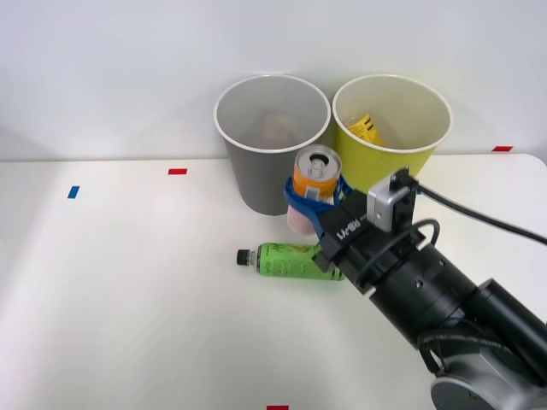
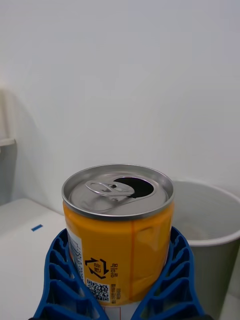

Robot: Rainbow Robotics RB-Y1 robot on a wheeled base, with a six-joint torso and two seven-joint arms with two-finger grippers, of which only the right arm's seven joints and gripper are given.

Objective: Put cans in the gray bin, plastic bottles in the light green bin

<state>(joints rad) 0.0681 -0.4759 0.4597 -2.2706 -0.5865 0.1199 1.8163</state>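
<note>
Right arm's dark round body fills the lower right of the front view, and its right gripper (image 1: 313, 202) sits near the middle of the picture. Its blue fingers (image 1: 297, 198) are closed around the orange can (image 1: 315, 175), which stands up straight with its silver top facing up. That can is held up off the white table (image 1: 128, 290). Just up and to the left of the can is the gray bin (image 1: 256, 162), very close by. Up and to the right is the light green bin (image 1: 419, 145), with something yellow inside it. Below the can, the green bottle (image 1: 286, 260) lies flat on the table, its black cap pointing to the left.

From the wrist camera, the can (image 2: 120, 235) fills the lower middle, hugged on both sides by the blue ribbed fingers (image 2: 60, 280). Behind it, at the right side, the gray bin's (image 2: 210, 235) open mouth waits, so I think the can only needs a short move up and over that rim.
</note>
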